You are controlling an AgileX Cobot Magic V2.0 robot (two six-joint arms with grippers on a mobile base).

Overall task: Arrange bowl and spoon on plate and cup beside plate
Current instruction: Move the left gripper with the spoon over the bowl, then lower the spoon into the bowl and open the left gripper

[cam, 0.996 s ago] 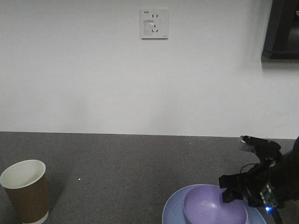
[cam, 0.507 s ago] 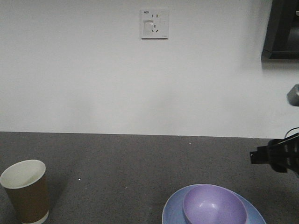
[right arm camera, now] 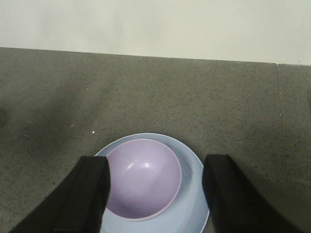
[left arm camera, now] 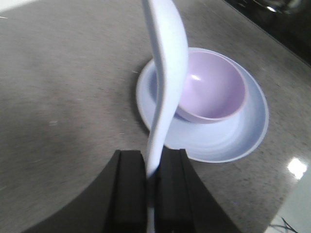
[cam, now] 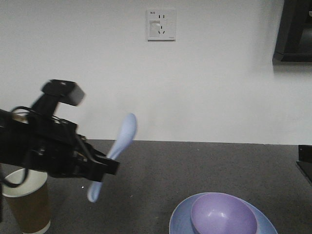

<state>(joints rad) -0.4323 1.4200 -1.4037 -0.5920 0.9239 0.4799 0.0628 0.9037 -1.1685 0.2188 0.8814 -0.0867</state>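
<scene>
The lavender bowl (cam: 224, 215) sits inside the pale blue plate (cam: 179, 219) at the front right of the dark counter. My left gripper (left arm camera: 150, 177) is shut on the handle of the pale blue-white spoon (left arm camera: 167, 73). It holds the spoon (cam: 117, 153) in the air, left of the plate and tilted, scoop end toward the bowl (left arm camera: 211, 92). The brown paper cup (cam: 27, 204) stands upright at the front left, partly behind the left arm. My right gripper (right arm camera: 158, 167) is open above the bowl (right arm camera: 143, 179) and plate (right arm camera: 194, 194), holding nothing.
A white wall with a socket plate (cam: 161, 24) rises behind the counter. A dark cabinet corner (cam: 292, 31) hangs at the upper right. A seam (right arm camera: 282, 126) runs through the counter to the right of the plate.
The right arm has lifted off the bowl and drawn back to the right edge of the front view. The left arm has come in from the left, carrying the spoon.
</scene>
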